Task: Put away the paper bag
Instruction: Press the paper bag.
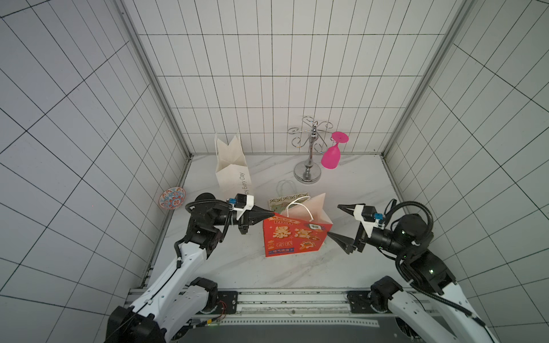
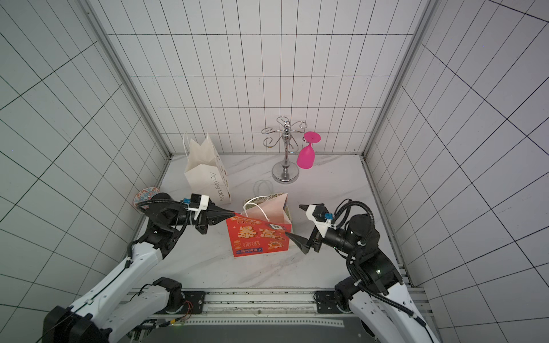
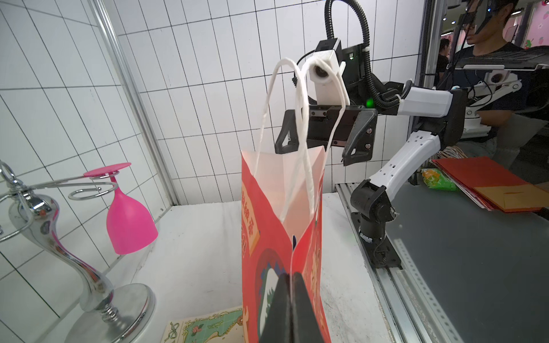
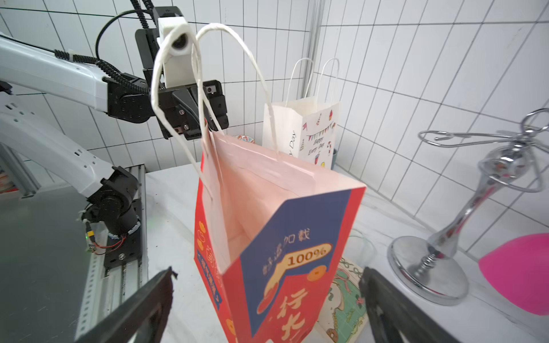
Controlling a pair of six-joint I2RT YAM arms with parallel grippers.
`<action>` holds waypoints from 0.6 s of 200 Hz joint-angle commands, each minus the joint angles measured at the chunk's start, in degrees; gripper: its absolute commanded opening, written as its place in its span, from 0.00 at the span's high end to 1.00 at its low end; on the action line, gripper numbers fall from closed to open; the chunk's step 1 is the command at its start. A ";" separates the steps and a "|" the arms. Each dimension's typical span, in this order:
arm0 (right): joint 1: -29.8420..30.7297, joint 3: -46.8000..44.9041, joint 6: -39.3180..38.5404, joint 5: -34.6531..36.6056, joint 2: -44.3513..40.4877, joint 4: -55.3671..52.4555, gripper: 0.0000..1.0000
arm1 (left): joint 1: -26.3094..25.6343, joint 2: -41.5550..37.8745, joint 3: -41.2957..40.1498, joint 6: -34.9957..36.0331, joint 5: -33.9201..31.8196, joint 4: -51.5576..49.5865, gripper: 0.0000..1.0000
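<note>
The red paper bag [image 1: 292, 237] [image 2: 258, 237] stands upright and open on the marble table, its white handles [image 3: 300, 98] [image 4: 178, 89] sticking up. My left gripper [image 1: 272, 212] [image 2: 234, 213] [image 3: 292, 276] is shut on the creased side fold of the bag, near its top left corner. On the opposite side my right gripper [image 1: 333, 219] [image 2: 292, 219] [image 4: 267, 271] is open wide. Its fingers [image 4: 148, 300] stand on either side of the bag's narrow blue-and-red side panel [image 4: 297, 252], apart from the paper.
A white paper bag [image 1: 233, 169] stands at the back left. A flat green-patterned bag [image 1: 286, 199] [image 3: 208, 326] lies behind the red one. A chrome glass rack [image 1: 309, 154] holding an upside-down pink glass [image 1: 331, 156] stands at the back. A patterned plate [image 1: 171, 198] leans at the left wall.
</note>
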 commanded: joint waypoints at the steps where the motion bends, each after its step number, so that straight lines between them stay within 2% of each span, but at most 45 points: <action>1: -0.05 -5.32 5.11 1.59 0.84 -0.23 0.04 | -0.01 -0.86 -0.73 -2.77 0.37 5.60 1.00; 23: 0.53 -9.16 9.23 -10.93 2.39 7.14 0.12 | -0.19 -1.03 -1.71 -6.42 0.12 11.13 1.00; 37: 1.97 -11.39 12.51 -14.51 2.22 13.82 0.16 | -0.19 -0.83 -1.87 -8.68 -0.07 13.86 1.00; 65: 6.42 -15.02 14.04 -16.28 2.75 23.84 0.15 | -1.33 -1.81 -2.99 -10.35 -1.68 16.82 1.00; 95: 11.25 -14.34 8.79 -14.59 8.04 23.62 0.13 | -2.54 -1.57 -2.72 -11.92 -1.80 18.97 1.00; 111: 11.90 -13.42 7.73 -15.35 10.20 24.16 0.15 | -2.54 -1.57 -2.42 -12.06 -2.17 19.24 1.00; 120: 11.93 -12.95 7.12 -13.45 9.78 23.05 0.16 | -2.40 -1.56 -2.29 -11.96 -2.32 19.07 1.00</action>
